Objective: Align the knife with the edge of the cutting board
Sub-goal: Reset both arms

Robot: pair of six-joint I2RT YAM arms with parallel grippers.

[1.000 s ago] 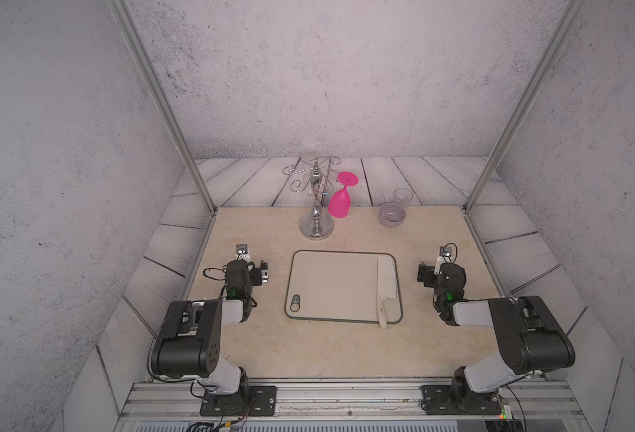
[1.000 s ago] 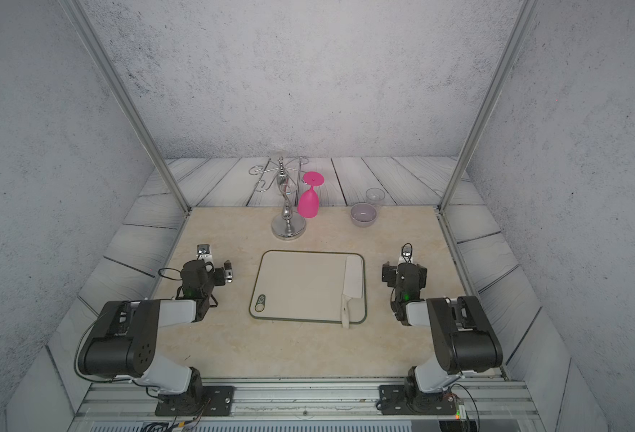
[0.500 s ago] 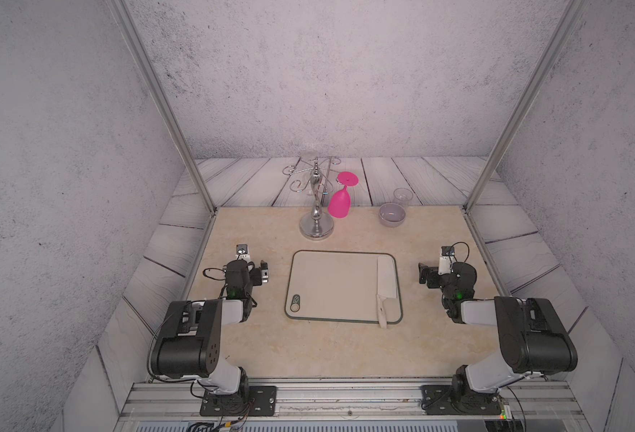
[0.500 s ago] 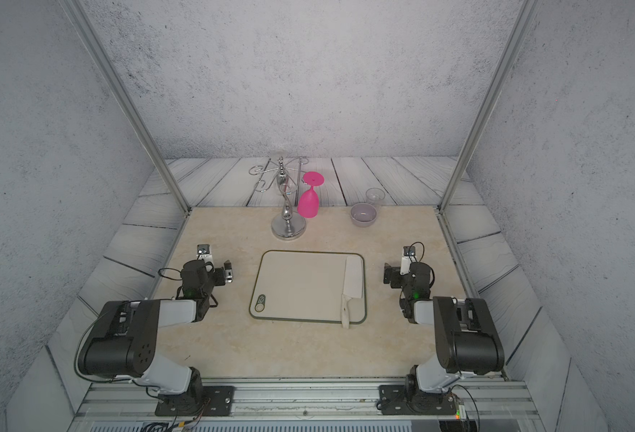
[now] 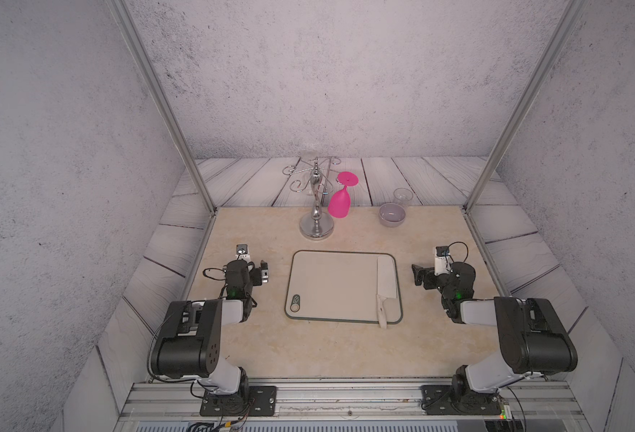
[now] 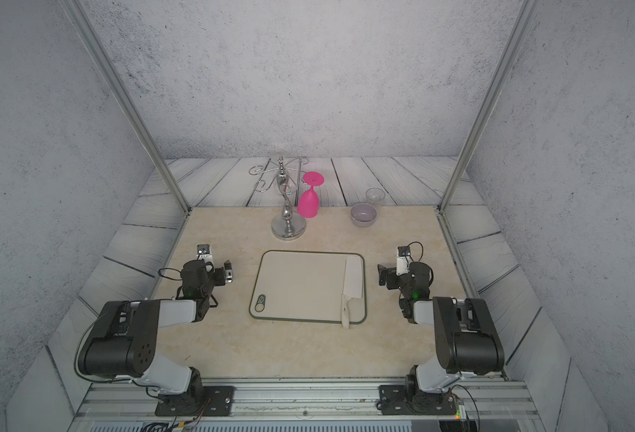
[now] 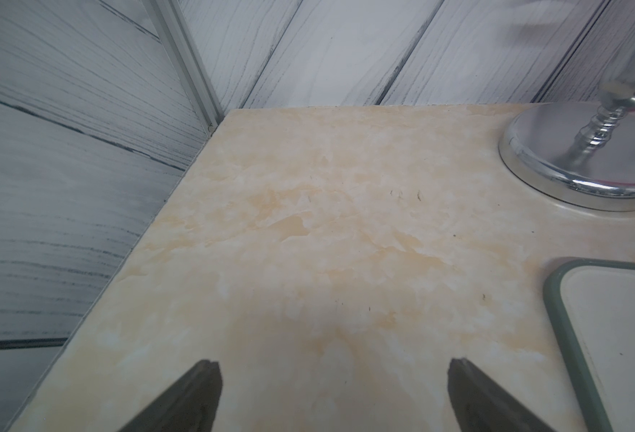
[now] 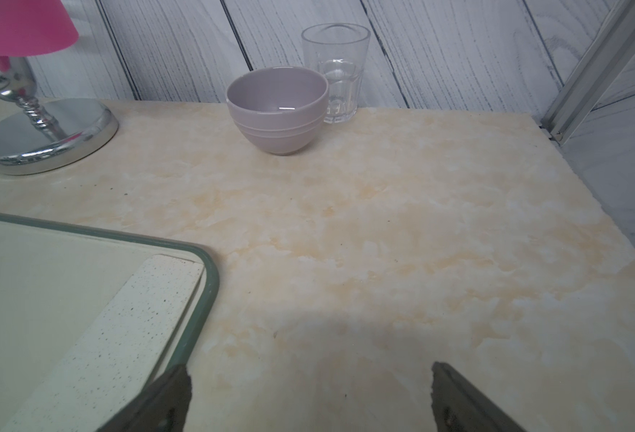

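The cutting board (image 5: 330, 284) (image 6: 301, 288) lies flat in the middle of the table. On it, the knife (image 5: 387, 278) (image 6: 353, 278) rests along the right-hand edge, blade parallel to the rim, and its handle (image 5: 382, 316) sticks out over the near edge. My left gripper (image 5: 250, 267) (image 7: 332, 368) hovers low over bare table left of the board, open and empty. My right gripper (image 5: 433, 271) (image 8: 310, 372) sits right of the board, open and empty. The right wrist view shows the speckled blade (image 8: 121, 336) inside the board's green rim (image 8: 211, 284).
A chrome stand (image 5: 316, 224) with a pink glass (image 5: 340, 204) hanging upside down is behind the board. A lilac bowl (image 5: 392, 215) and a clear tumbler (image 5: 402, 195) are at the back right. Metal frame posts and walls close in both sides.
My right gripper has shifted slightly to the left, a little closer to the board. The knife, the board and my left arm have stayed put.
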